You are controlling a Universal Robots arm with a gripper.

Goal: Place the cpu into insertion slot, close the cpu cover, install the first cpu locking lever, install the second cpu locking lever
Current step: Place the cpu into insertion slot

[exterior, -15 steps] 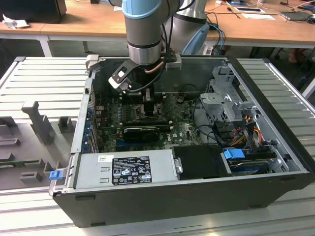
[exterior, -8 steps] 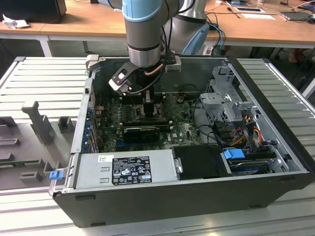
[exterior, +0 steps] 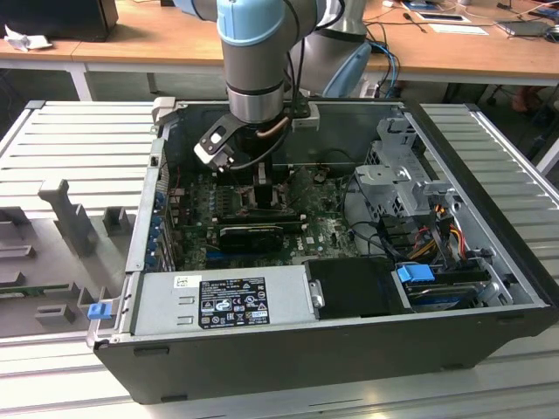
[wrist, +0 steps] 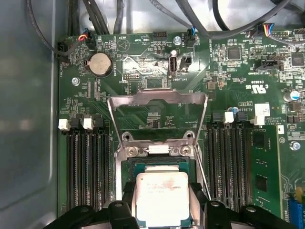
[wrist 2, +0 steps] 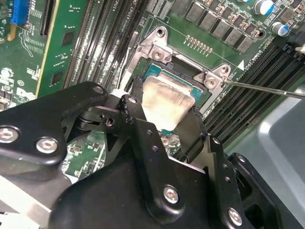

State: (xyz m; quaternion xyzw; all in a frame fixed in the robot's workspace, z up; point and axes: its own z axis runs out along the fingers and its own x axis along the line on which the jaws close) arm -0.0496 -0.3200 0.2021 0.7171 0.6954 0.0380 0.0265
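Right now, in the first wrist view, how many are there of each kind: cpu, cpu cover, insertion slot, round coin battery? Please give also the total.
cpu: 1
cpu cover: 1
insertion slot: 1
coin battery: 1
Total: 4

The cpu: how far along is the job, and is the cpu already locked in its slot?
Nothing looks finished yet. In hand: the fingers grip the cpu right over the slot; whether it is seated, I cannot tell. Left: the cover stands open, and a lever sticks out free, not latched.
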